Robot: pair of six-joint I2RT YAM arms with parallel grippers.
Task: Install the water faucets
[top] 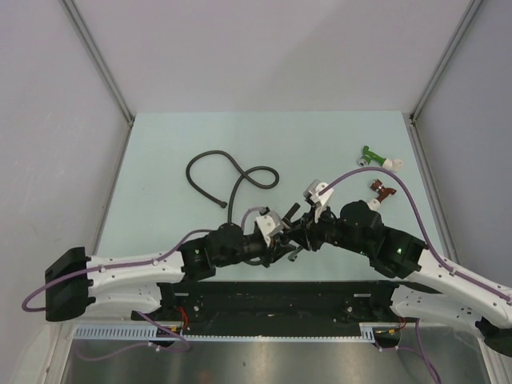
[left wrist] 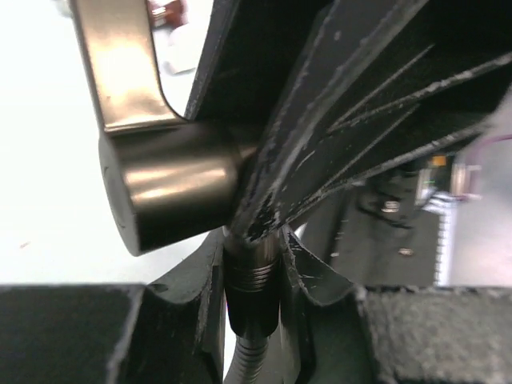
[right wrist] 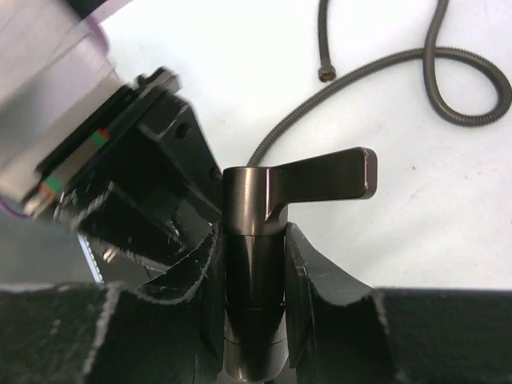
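Observation:
The dark grey-brown faucet (right wrist: 254, 240) stands between my right gripper's (right wrist: 254, 296) pads, which are shut on its round body; its flat lever (right wrist: 328, 174) points right. In the left wrist view the faucet's stubby end (left wrist: 172, 192) sits just above my left gripper (left wrist: 254, 308), which is shut on the black hose's end nut (left wrist: 254, 298) right at the faucet's threaded stub. In the top view both grippers, left (top: 282, 234) and right (top: 308, 226), meet at the table's near middle, and the faucet is mostly hidden between them.
The black flexible hose (top: 232, 172) loops on the table behind the grippers, its free end (right wrist: 324, 76) lying loose. A green fitting (top: 372, 156) and a dark-red fitting (top: 382, 190) lie at the far right. Grey walls flank the table.

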